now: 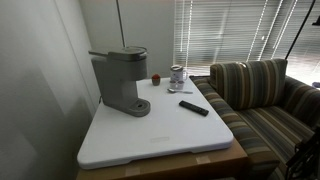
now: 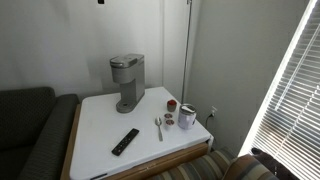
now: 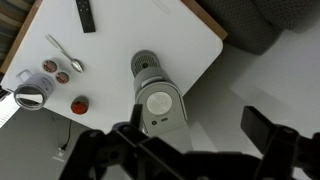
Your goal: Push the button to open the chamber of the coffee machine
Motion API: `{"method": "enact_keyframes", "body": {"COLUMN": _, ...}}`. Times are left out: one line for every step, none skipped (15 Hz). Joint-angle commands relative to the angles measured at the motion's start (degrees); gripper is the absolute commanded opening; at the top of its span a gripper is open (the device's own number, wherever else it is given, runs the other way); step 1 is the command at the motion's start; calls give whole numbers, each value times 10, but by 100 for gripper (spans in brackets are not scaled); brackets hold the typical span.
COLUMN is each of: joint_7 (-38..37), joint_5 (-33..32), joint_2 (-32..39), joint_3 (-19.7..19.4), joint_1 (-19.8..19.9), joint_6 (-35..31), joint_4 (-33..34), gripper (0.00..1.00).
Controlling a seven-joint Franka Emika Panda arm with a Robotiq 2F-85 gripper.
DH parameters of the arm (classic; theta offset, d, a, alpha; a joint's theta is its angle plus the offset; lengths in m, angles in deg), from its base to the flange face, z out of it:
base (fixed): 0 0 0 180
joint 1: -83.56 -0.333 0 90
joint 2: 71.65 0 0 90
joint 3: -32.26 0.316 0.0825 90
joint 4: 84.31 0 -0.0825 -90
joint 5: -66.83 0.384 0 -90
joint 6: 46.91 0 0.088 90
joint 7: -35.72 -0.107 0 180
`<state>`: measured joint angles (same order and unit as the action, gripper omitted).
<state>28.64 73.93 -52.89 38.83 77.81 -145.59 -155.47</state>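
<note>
A white counter (image 1: 165, 135) stands beside a striped sofa (image 1: 255, 95), with window blinds (image 1: 230, 30) behind. The coffee machine (image 1: 120, 82) stands on the counter, its chamber (image 1: 126, 62) lid lying flat. In the wrist view the end effector (image 3: 190, 148) hangs well above the coffee machine, spread wide, holding and touching nothing.

A: What's the room like around you?
B: Your white table (image 1: 150, 135) sits mid-frame in both exterior views and has a wood edge. A plain pale wall (image 1: 40, 60) fills the left of the frame.
A: And the light?
B: You get daylight through the blinds (image 1: 230, 30) at upper right. A striped sofa (image 1: 255, 95) stands just beside the table, at right. In an exterior view you'll see a dark sofa (image 2: 25, 130) at lower left and a thin pole (image 2: 187, 50) running up the wall.
</note>
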Motion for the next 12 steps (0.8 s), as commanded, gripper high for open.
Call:
{"method": "enact_keyframes", "body": {"joint_7": 0, "joint_5": 0, "joint_2": 4, "joint_3": 0, "joint_1": 0, "joint_6": 2, "joint_4": 6, "gripper": 100}}
{"method": "enact_keyframes", "body": {"joint_7": 0, "joint_5": 0, "joint_2": 5, "joint_3": 0, "joint_1": 0, "joint_6": 4, "joint_4": 9, "gripper": 100}}
{"method": "enact_keyframes", "body": {"joint_7": 0, "joint_5": -21, "joint_2": 3, "joint_3": 1, "joint_1": -10, "joint_6": 15, "joint_4": 14, "gripper": 100}}
{"method": "enact_keyframes", "body": {"joint_7": 1, "joint_5": -32, "joint_2": 8, "joint_3": 1, "joint_1": -14, "joint_6": 22, "joint_4": 24, "gripper": 100}}
{"method": "enact_keyframes", "body": {"joint_7": 5, "joint_5": -48, "joint_2": 20, "joint_3": 0, "joint_1": -19, "joint_6": 35, "joint_4": 42, "gripper": 100}}
{"method": "enact_keyframes", "body": {"joint_7": 15, "joint_5": -63, "joint_2": 37, "joint_3": -6, "joint_1": -27, "joint_6": 52, "joint_4": 71, "gripper": 100}}
{"method": "enact_keyframes", "body": {"joint_7": 24, "joint_5": -76, "joint_2": 52, "joint_3": -6, "joint_1": -30, "joint_6": 65, "joint_4": 93, "gripper": 100}}
{"method": "enact_keyframes", "body": {"joint_7": 32, "joint_5": -86, "joint_2": 71, "joint_3": -7, "joint_1": -33, "joint_6": 78, "joint_4": 121, "gripper": 100}}
{"method": "enact_keyframes", "body": {"joint_7": 46, "joint_5": -92, "joint_2": 91, "joint_3": -8, "joint_1": -33, "joint_6": 85, "joint_4": 147, "gripper": 100}}
{"method": "enact_keyframes", "body": {"joint_7": 56, "joint_5": -95, "joint_2": 108, "joint_3": -8, "joint_1": -33, "joint_6": 91, "joint_4": 169, "gripper": 100}}
{"method": "enact_keyframes", "body": {"joint_7": 67, "joint_5": -97, "joint_2": 128, "joint_3": -8, "joint_1": -33, "joint_6": 92, "joint_4": 191, "gripper": 100}}
{"method": "enact_keyframes", "body": {"joint_7": 76, "joint_5": -96, "joint_2": 151, "joint_3": -9, "joint_1": -32, "joint_6": 95, "joint_4": 216, "gripper": 100}}
